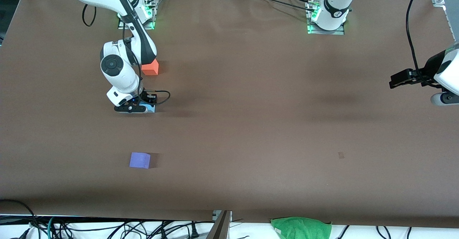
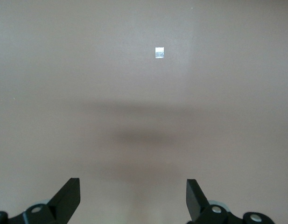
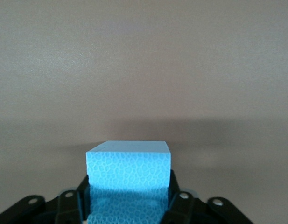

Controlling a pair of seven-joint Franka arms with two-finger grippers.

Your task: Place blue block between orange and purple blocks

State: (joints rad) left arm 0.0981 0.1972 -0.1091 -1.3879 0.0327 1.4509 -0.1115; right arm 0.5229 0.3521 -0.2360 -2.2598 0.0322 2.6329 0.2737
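Note:
The blue block (image 1: pixel 151 108) is a light sky-blue cube low at the table, mostly hidden under my right gripper (image 1: pixel 138 107). In the right wrist view the block (image 3: pixel 129 161) sits between the gripper's (image 3: pixel 129 189) fingers, which are opening to let go of it. The orange block (image 1: pixel 150 68) lies farther from the front camera, partly hidden by the right arm. The purple block (image 1: pixel 140 160) lies nearer to the front camera. The blue block is roughly in line between them. My left gripper (image 1: pixel 392 81) waits open and empty above the left arm's end of the table, and also shows in its own wrist view (image 2: pixel 133 198).
A small pale patch (image 1: pixel 341 155) marks the brown table toward the left arm's end; it shows in the left wrist view (image 2: pixel 159 52). A green cloth (image 1: pixel 301 227) hangs at the table's edge nearest the front camera. Cables lie along that edge.

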